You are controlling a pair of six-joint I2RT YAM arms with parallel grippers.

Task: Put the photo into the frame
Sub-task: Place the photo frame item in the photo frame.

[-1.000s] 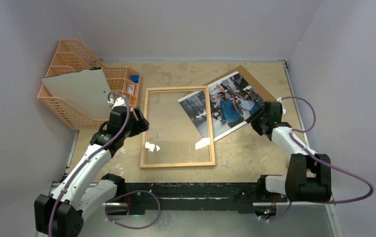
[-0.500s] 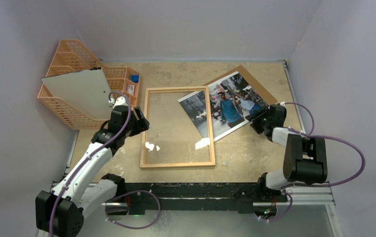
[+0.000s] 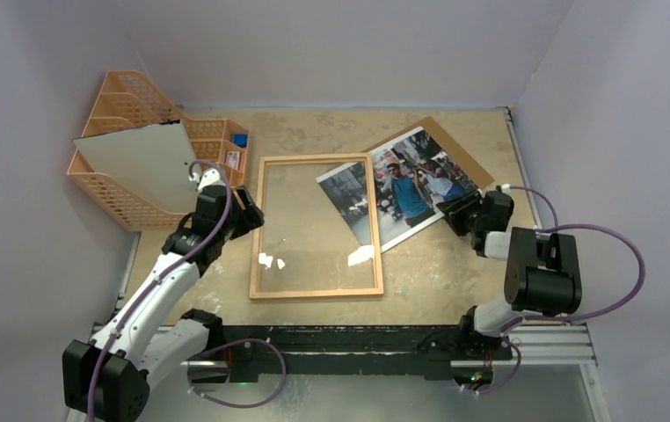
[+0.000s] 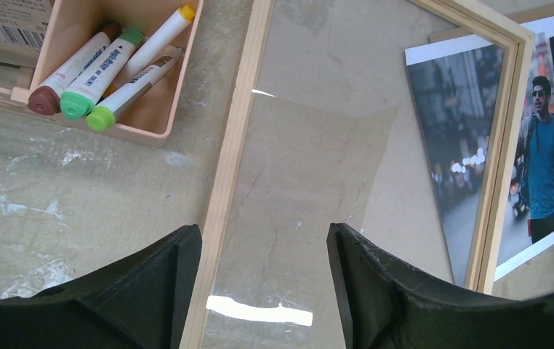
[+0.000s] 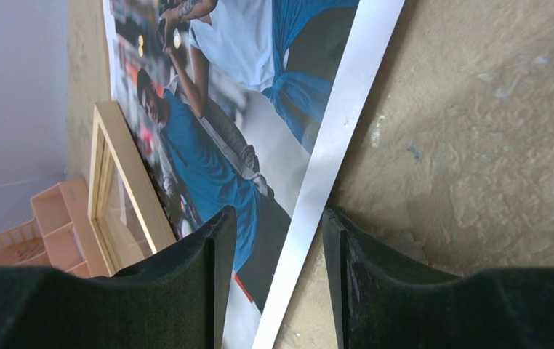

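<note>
- The photo (image 3: 406, 189) lies crooked, with one corner tucked under the frame (image 3: 314, 289).
- The right end effector (image 5: 278, 225) is spread around the photo's white edge. The left end effector (image 4: 263, 240) is spread over the frame.
- A tug could crease the paper or drag the frame.

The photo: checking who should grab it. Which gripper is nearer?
Right. The right gripper is at the photo's near-right edge with open jaws; the left gripper hovers over the frame's left rail, across the pane from the photo.

We stretch our left arm toward centre-left, left gripper (image 4: 263, 240) with jaws apart. Our right arm sits folded at right, right gripper (image 5: 278, 218) with jaws parted too.
</note>
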